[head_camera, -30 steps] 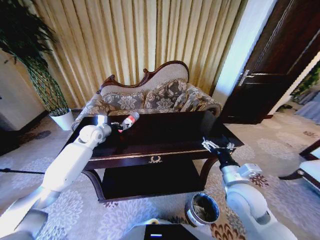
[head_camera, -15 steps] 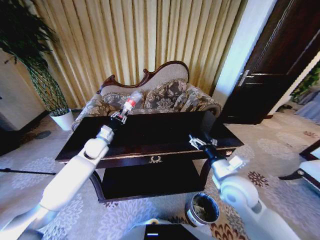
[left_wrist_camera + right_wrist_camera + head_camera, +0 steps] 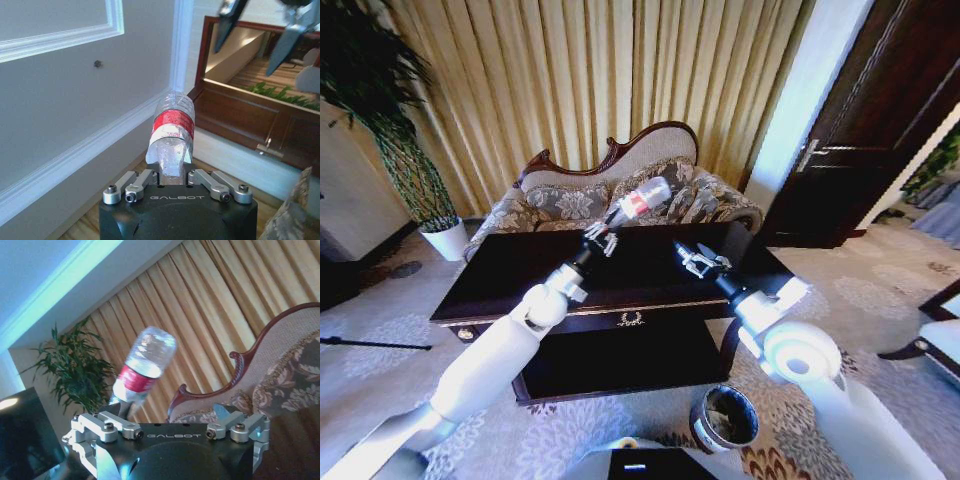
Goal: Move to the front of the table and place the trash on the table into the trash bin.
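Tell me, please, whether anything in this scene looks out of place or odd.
Nothing looks spilled or damaged. The bottle is held up, tilted, above the table in the left end effector; the right end effector hovers open nearby.

Right claw waits open near bottle.
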Available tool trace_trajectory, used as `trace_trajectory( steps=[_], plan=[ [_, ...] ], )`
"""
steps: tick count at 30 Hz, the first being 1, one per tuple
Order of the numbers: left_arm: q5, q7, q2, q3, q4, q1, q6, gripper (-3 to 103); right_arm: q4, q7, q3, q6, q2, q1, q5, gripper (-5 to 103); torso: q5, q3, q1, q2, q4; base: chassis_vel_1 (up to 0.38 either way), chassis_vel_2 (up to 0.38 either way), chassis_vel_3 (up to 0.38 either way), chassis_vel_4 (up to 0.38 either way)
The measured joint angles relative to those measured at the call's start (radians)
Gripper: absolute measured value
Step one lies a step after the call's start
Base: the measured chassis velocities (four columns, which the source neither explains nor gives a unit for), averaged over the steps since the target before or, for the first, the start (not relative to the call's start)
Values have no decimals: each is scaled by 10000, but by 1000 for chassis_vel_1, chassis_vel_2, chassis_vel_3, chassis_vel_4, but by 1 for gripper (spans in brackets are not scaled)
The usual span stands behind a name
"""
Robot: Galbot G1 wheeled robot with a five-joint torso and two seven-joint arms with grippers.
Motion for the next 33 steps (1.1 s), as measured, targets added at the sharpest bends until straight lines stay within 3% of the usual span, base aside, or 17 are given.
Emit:
trace_trajectory(
  steps=[14,21,33],
  plan=[
    [-124,233,-468,985,5,-531,636,22,-696,21,-372,-1,290,961,-262,100,-1,0,0,-1,1,0,0,0,0],
    [-444,506,-198,1206,-443,-754,1207,22,-1128,30,-238,8,391,1303,-402,100,-1,1,0,-1,2,0,0,0,0],
    [-541,1034,99,1297,-700,-765,1464,22,-1287,70,-196,18,387,1824,-347,100,-3,0,0,0,2,0,0,0,0]
  ],
)
